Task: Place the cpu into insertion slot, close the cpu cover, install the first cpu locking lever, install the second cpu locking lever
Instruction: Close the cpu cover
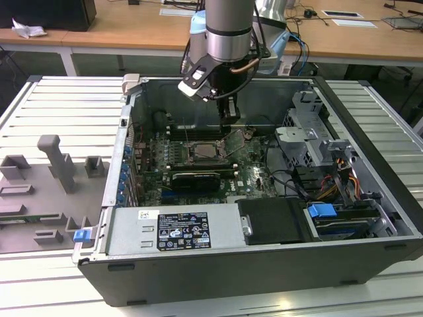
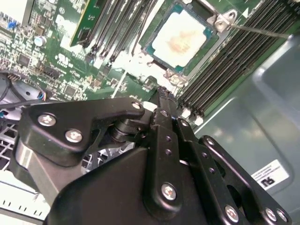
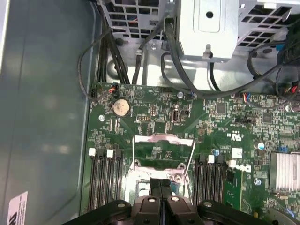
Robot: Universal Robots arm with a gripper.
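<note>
Inside the computer case (image 1: 264, 274), the gripper (image 3: 161, 183), pressed together on nothing, hangs just beside the raised cpu cover (image 3: 164, 139), the cpu (image 2: 180, 37) seated in the insertion slot (image 2: 148, 48); closing likely wants a square push on the cover's free edge.

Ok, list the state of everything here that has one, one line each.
cpu: seated face up in the insertion slot.
cpu cover: raised open, standing up.
locking levers: both raised, unlatched.
pincer: shut, empty, over the slot's edge.
computer case: side open.
</note>
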